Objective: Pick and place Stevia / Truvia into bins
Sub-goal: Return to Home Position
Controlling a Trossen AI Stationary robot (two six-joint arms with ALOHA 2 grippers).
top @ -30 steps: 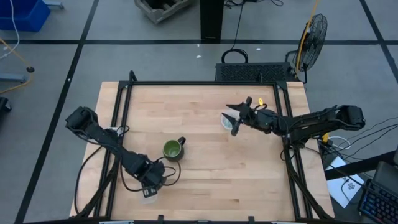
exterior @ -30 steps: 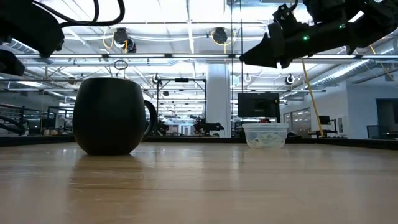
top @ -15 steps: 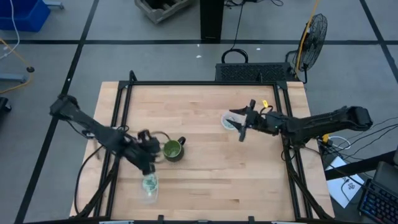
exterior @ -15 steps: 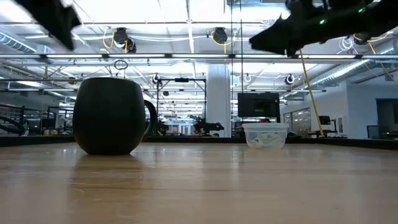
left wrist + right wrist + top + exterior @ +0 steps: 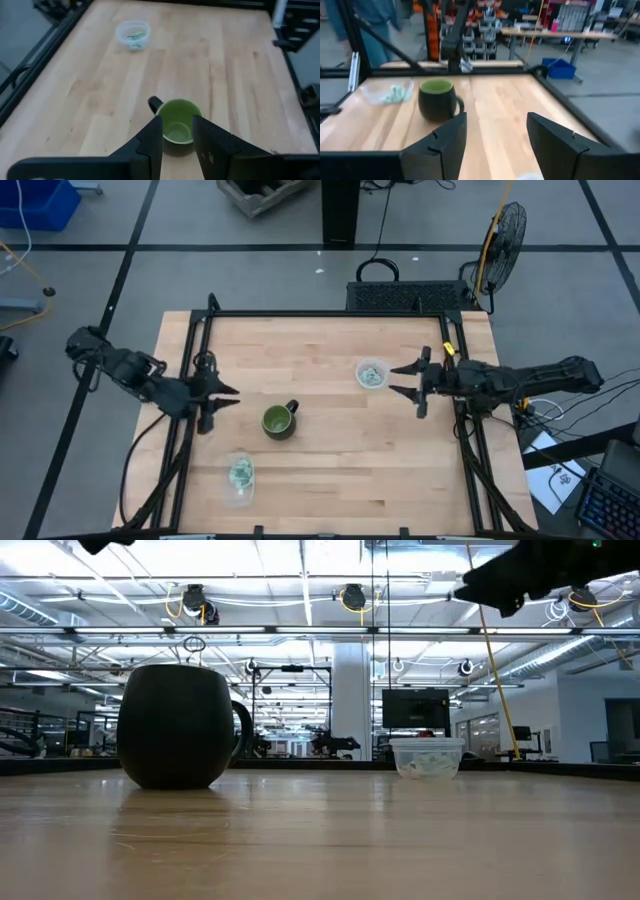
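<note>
Pale green sachets lie inside both clear cups; I see none loose on the table. One cup (image 5: 371, 374) stands right of the table's middle, toward the far side, and also shows in the low view (image 5: 428, 757) and the left wrist view (image 5: 132, 34). The other cup (image 5: 240, 477) stands near the front left and shows in the right wrist view (image 5: 390, 92). My left gripper (image 5: 222, 393) (image 5: 177, 132) hangs open at the table's left edge, pointing at the mug. My right gripper (image 5: 397, 380) (image 5: 495, 135) is open just right of the far cup, raised above the table (image 5: 470, 590).
A dark green mug (image 5: 279, 421) (image 5: 180, 725) (image 5: 177, 127) (image 5: 437, 100) stands upright between the two cups, its handle toward the far right. A black frame (image 5: 190, 360) runs along the table's sides. Bare wood lies across the near right part of the table.
My left gripper has risen from the near-left cup and moved toward the table's far left, past the mug; the cup stays where it was, uncovered. My right gripper has drawn back from over the far cup toward the table's right edge.
</note>
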